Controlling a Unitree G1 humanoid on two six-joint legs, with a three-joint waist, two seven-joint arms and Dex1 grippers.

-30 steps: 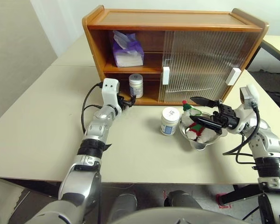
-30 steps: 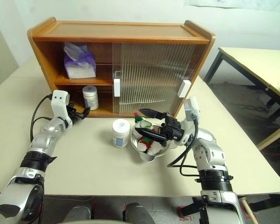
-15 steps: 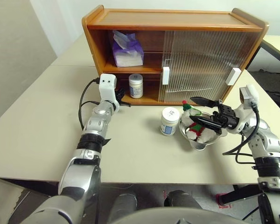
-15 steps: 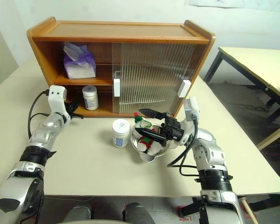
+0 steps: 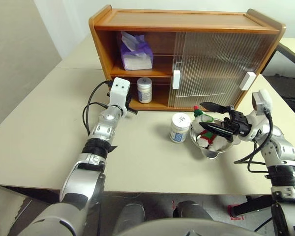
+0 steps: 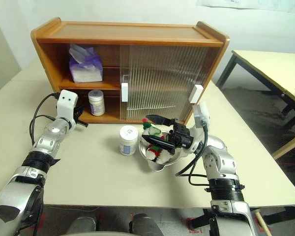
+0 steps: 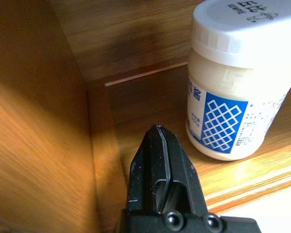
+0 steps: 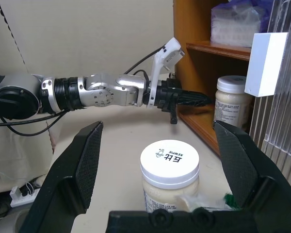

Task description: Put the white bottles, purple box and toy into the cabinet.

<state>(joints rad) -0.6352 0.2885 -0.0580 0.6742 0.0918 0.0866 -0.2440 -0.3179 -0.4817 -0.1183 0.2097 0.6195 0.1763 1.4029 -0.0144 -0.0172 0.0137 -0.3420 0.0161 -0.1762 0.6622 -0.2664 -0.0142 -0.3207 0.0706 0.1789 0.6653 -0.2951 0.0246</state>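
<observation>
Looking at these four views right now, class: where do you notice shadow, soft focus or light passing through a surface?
Left wrist view: deep shadow darkens the cabinet corner behind the white bottle, and the shut left tool looks soft up close. Right wrist view: the near fingers are soft. Eye views: the ribbed sliding doors blur the shelves behind them.

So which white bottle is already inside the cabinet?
The white bottle with the blue-patterned label, on the cabinet's bottom shelf. The other bottle stands on the table beside the bowl.
</observation>
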